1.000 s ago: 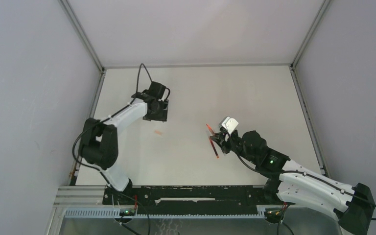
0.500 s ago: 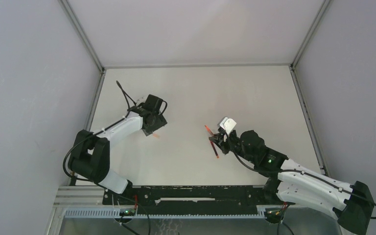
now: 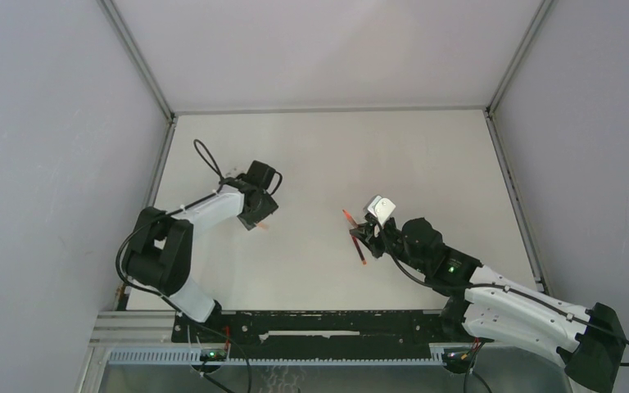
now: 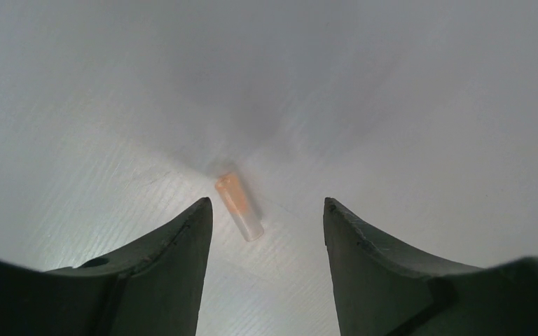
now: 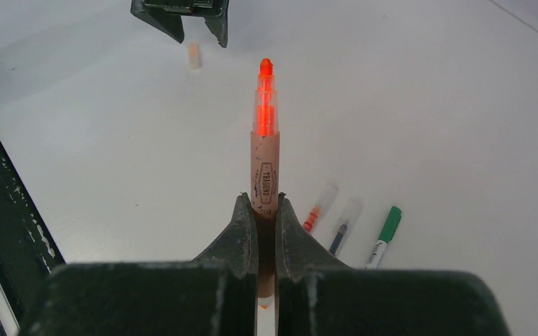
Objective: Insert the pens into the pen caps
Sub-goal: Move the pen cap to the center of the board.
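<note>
A short cap [image 4: 239, 206], orange at one end and clear at the other, lies on the white table between the tips of my open left gripper [image 4: 266, 204], touching neither finger. In the top view the left gripper [image 3: 260, 218] is low over that cap [image 3: 264, 225]. My right gripper [image 5: 265, 199] is shut on a red pen [image 5: 265, 133] with a tan barrel and a bare orange-red tip pointing away towards the cap [image 5: 194, 54]. In the top view the right gripper [image 3: 367, 232] holds this pen [image 3: 349, 217] mid-table, above the surface.
Three more pens lie side by side on the table just right of the right gripper: a red one [image 5: 319, 207], a dark one [image 5: 343, 225] and a green-capped one [image 5: 385, 235]. Grey walls stand around the table [image 3: 426, 155]. A black rail [image 3: 311, 326] runs along the near edge.
The left arm has swung nearer and lowered, bringing its open gripper down around the orange cap. The right arm with the pen has barely moved.
</note>
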Robot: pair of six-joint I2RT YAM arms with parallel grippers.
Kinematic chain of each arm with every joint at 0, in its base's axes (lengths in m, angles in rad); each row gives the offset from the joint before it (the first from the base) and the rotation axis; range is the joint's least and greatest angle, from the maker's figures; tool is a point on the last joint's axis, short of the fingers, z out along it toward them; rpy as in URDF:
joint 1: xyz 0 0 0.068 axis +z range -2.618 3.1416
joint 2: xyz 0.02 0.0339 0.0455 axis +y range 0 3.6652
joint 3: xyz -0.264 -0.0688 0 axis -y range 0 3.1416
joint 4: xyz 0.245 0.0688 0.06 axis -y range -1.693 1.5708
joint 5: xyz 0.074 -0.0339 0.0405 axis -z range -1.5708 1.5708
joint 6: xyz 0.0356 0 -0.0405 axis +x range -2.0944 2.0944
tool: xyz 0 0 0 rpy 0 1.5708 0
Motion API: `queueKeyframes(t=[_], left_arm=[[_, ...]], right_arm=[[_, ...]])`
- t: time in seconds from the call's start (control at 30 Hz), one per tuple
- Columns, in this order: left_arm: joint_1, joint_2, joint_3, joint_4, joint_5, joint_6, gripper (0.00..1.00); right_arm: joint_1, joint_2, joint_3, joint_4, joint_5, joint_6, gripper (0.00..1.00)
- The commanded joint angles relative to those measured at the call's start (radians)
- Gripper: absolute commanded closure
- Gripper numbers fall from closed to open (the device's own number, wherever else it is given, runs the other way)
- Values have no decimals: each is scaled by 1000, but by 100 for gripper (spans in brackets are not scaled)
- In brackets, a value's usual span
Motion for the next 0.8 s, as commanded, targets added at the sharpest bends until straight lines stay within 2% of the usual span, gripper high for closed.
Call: queueKeyframes(t=[0.0,0.2,0.53,0.6,0.67,0.77], left_arm=[[16,56,20,41,3,-12,37],[16,90,49,31,17,-4,40],[15,86,7,33,17,-1,52],[15,89,6,39,26,13,59],[15,91,3,66,53,48,71],[13,97,1,111,99,115,84]], right_arm=[[-2,-19,0,25,15,11,100],[-3,-28,0,12,25,17,100],[-3,-19,0,27,20,16,100],[-2,-20,0,26,21,15,100],[-3,-22,1,27,24,16,100],[-3,-28,0,24,29,13,100]])
